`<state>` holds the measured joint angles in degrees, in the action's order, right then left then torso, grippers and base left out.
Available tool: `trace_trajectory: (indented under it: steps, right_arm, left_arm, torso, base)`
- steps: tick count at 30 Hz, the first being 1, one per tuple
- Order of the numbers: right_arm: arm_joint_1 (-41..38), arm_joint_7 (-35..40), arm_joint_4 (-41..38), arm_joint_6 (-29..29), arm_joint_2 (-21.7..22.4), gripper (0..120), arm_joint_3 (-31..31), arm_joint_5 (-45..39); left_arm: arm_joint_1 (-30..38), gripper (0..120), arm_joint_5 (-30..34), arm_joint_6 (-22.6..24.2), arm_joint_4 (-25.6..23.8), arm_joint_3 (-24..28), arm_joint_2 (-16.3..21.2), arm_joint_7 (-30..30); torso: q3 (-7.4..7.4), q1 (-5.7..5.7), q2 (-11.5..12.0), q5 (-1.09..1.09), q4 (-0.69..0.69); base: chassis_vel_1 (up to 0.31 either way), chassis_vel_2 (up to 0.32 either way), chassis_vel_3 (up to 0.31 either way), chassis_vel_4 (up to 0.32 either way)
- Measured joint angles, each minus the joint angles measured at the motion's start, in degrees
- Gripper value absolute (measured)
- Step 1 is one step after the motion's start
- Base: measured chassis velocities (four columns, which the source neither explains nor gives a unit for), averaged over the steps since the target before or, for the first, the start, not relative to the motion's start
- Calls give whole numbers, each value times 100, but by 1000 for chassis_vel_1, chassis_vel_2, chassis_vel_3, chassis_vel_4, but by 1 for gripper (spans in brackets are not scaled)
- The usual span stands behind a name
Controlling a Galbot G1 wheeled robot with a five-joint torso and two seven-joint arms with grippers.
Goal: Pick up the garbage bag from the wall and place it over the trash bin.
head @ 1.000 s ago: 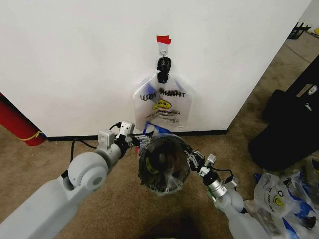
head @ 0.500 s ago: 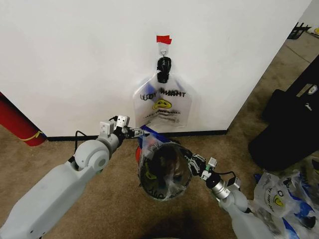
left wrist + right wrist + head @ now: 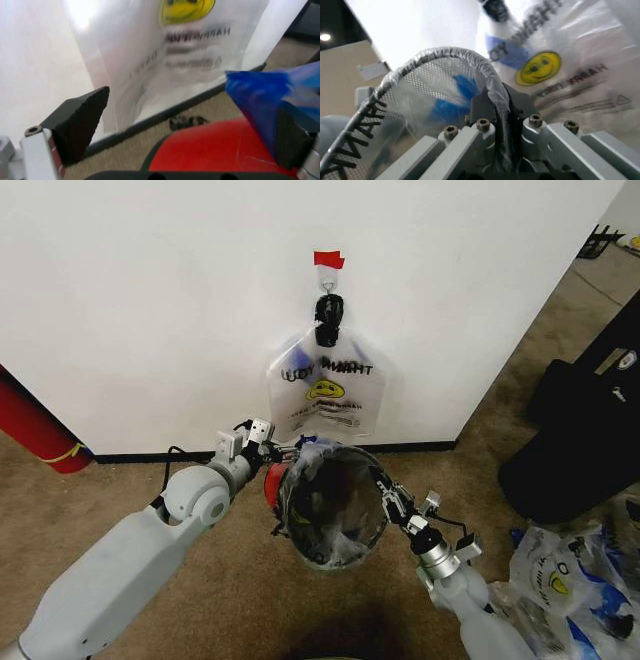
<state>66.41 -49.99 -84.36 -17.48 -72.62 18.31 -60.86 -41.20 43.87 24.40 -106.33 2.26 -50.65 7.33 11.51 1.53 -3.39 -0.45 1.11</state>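
The trash bin [image 3: 283, 502], black wire mesh with a red base [image 3: 210, 150], stands tilted on the carpet below the wall [image 3: 150, 300]. The see-through garbage bag [image 3: 336, 525] lines it and wraps its rim [image 3: 445, 52]. A blue patch of the bag [image 3: 260, 88] rests against one finger of my left gripper [image 3: 275, 450], which is open at the bin's far-left rim, its fingers wide apart [image 3: 190, 101]. My right gripper [image 3: 386, 492] is shut on the bag-covered rim at the right [image 3: 497, 101].
A larger whitish bag [image 3: 328, 395] with black lettering hangs from a hook [image 3: 326, 276] under red tape [image 3: 327, 259], just behind the bin. A red cylinder [image 3: 35, 425] leans at the left. Black luggage [image 3: 580, 420] and loose bags [image 3: 565, 580] lie at the right.
My left gripper swung out to the left with the bag's blue edge, then came back to the bin's far rim. The bin shifted slightly; the right gripper stayed on the rim.
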Motion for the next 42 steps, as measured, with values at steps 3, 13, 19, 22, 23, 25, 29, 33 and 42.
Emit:
trace_trajectory:
  steps: [3,13,19,22,23,25,29,33,42]
  right_arm:
    - [-5,204,-5,-6,-44,0,-54,-19]
    - [-253,408,349,-397,-190,0,-29,738]
    - [-404,339,446,-639,-244,0,21,1267]
    - [-415,433,444,-660,-253,0,21,1270]
    - [-406,627,435,-669,-254,0,21,1264]
    - [-364,852,423,-671,-248,0,13,1249]
    - [-135,1882,210,-556,-228,0,-69,1066]
    - [80,3576,-312,-120,-250,0,-164,721]
    - [295,5988,-1703,876,-588,0,-156,169]
  left_arm:
    - [-47,100,-180,-318,13,-42,48,-201]
    - [-101,100,-156,-279,-151,-131,296,-446]
    - [-100,100,20,-143,-266,-155,343,-458]
    - [-139,100,-22,-163,-268,-198,330,-425]
    - [-257,100,-201,-219,-289,-291,266,-226]
    - [-417,100,-459,-268,-391,-448,137,189]
    - [-829,100,-831,-249,-867,-774,-211,1012]
    - [-1459,100,-1164,-253,-1323,-1038,-277,1147]
    - [-2876,100,-962,280,-2037,-1096,-379,1121]
  torso:
    - [0,0,0,-1,0]
    - [0,0,0,-1,0]
    - [0,0,0,-1,-1]
    - [0,0,0,0,-1]
    - [0,0,0,0,-1]
    - [0,0,0,-3,-1]
    - [0,0,0,0,0]
    - [0,0,0,-1,1]
    - [-1,-1,0,-2,-1]
  base:
    - [0,0,0,0]
    - [0,0,0,0]
    - [0,0,0,0]
    - [0,0,0,0]
    - [0,0,0,0]
    - [0,0,0,0]
    - [0,0,0,0]
    - [0,0,0,0]
    - [0,0,0,0]
